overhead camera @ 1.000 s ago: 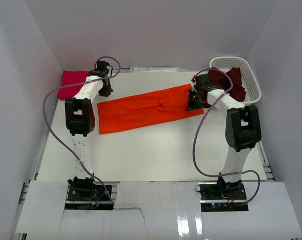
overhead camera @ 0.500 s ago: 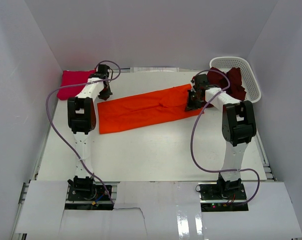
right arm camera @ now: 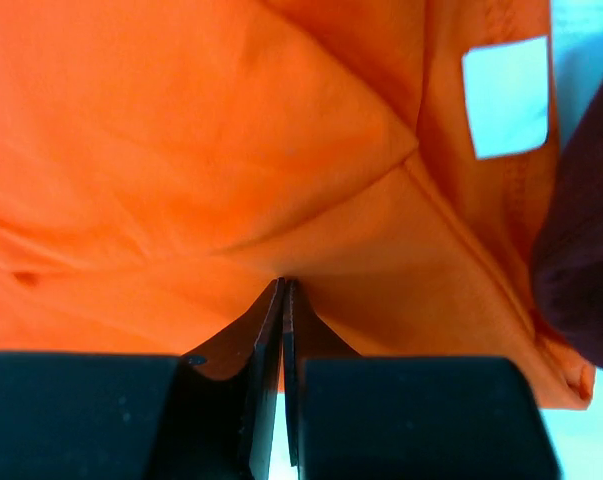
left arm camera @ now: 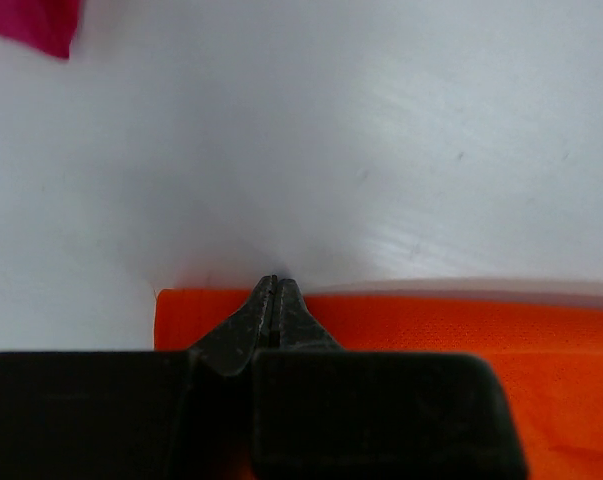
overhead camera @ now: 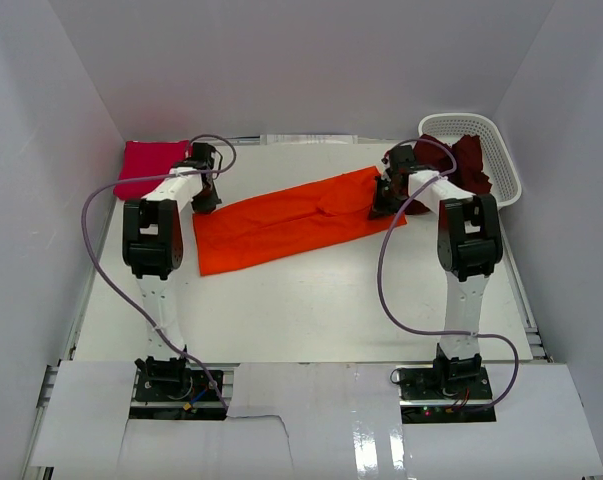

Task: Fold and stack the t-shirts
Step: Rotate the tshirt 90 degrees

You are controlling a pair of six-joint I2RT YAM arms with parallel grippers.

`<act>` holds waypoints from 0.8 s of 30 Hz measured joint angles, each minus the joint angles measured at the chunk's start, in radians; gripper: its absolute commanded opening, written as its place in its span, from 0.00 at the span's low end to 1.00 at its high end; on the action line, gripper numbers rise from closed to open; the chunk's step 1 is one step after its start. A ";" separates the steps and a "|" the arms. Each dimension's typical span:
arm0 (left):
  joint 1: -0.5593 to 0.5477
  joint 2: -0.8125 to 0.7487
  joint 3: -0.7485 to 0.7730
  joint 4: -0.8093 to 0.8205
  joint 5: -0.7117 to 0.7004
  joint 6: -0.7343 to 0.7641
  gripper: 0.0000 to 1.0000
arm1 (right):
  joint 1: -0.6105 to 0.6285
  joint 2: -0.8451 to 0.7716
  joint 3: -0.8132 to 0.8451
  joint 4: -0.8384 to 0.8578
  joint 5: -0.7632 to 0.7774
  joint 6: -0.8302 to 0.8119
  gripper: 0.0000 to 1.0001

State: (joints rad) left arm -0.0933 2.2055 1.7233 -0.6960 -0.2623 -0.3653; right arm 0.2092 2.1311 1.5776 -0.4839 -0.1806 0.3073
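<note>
Left gripper (left arm camera: 273,284), right gripper (right arm camera: 284,286) clamped, apparently on orange tee (overhead camera: 291,220), arms outstretched

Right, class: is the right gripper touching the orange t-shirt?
Touching. In the right wrist view the right gripper, shut, pinches the orange t-shirt, and creases run into its tips.

A t-shirt (overhead camera: 291,222) folded into a strip lies across the middle of the surface (overhead camera: 311,310); behind its left end sits a second t-shirt (overhead camera: 141,166), behind its right end a basket (overhead camera: 505,152) holding a third t-shirt (overhead camera: 471,166).
</note>
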 measured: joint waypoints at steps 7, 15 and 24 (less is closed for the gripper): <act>0.000 -0.129 -0.192 -0.019 0.001 -0.022 0.03 | 0.000 0.035 0.051 -0.013 -0.023 -0.001 0.08; -0.010 -0.249 -0.362 -0.035 0.035 -0.043 0.03 | 0.000 0.095 0.126 -0.015 -0.095 -0.003 0.08; -0.045 -0.375 -0.536 -0.001 0.102 -0.055 0.04 | 0.002 0.183 0.243 -0.014 -0.193 0.000 0.08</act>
State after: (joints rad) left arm -0.1387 1.8301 1.1873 -0.6971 -0.1600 -0.4206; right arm 0.2115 2.3146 1.8202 -0.4976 -0.3740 0.3069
